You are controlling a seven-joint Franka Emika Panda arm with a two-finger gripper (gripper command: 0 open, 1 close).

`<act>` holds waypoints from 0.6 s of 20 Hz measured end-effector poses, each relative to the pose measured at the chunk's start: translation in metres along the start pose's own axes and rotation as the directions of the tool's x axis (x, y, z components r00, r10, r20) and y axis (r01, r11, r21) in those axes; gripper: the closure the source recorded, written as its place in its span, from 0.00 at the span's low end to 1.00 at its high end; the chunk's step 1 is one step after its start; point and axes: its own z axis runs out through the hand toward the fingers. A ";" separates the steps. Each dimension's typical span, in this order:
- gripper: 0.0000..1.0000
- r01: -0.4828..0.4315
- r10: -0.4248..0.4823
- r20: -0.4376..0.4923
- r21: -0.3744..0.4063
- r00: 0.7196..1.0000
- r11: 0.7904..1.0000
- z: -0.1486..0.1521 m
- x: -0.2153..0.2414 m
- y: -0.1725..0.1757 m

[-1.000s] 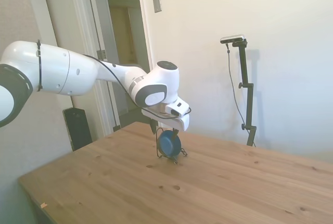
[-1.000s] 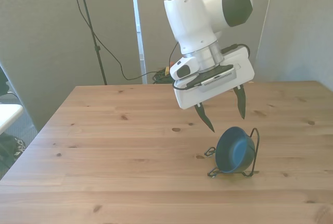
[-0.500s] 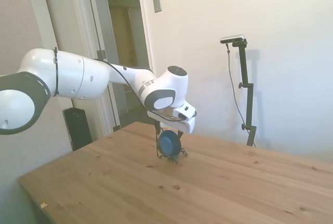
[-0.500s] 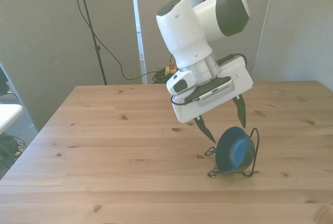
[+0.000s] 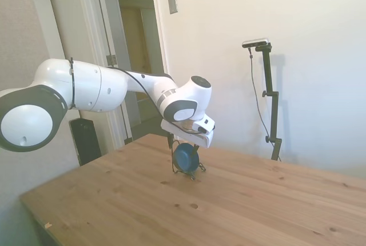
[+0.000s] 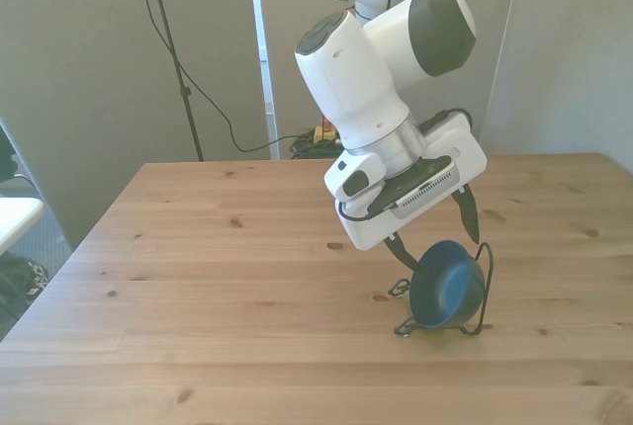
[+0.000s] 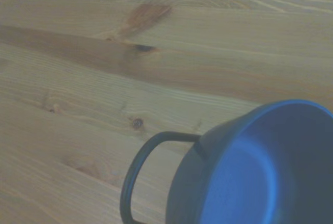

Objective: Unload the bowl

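A small dark blue bowl (image 6: 447,287) with a lighter blue inside stands on its edge in a thin black wire rack (image 6: 484,259) on the wooden table. My gripper (image 6: 435,233) hangs tilted just above it, open. One fingertip (image 6: 402,248) is beside the bowl's upper rim on the front view's left, and the other finger (image 6: 469,215) is above the rim on the right. Neither visibly touches the bowl. In the side view the bowl (image 5: 186,158) sits right under the gripper (image 5: 180,145). The wrist view shows the bowl (image 7: 250,182) close up with a rack loop (image 7: 136,166) beside it.
The wooden table (image 6: 218,277) spreads wide around the rack. Its near edge (image 6: 297,415) is out of sight below the front view. A doorway (image 5: 134,46) and a wall lie beyond the table in the side view.
The gripper has come down and tilted further toward the bowl, its open fingers now level with the bowl's upper rim. The bowl and rack have not moved.
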 end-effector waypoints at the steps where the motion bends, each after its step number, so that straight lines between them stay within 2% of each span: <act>1: 1.00 0.001 -0.001 0.003 0.000 1.000 1.000 0.001 0.000 0.000; 12: 1.00 0.021 -0.021 0.038 0.006 0.999 1.000 0.006 0.001 0.001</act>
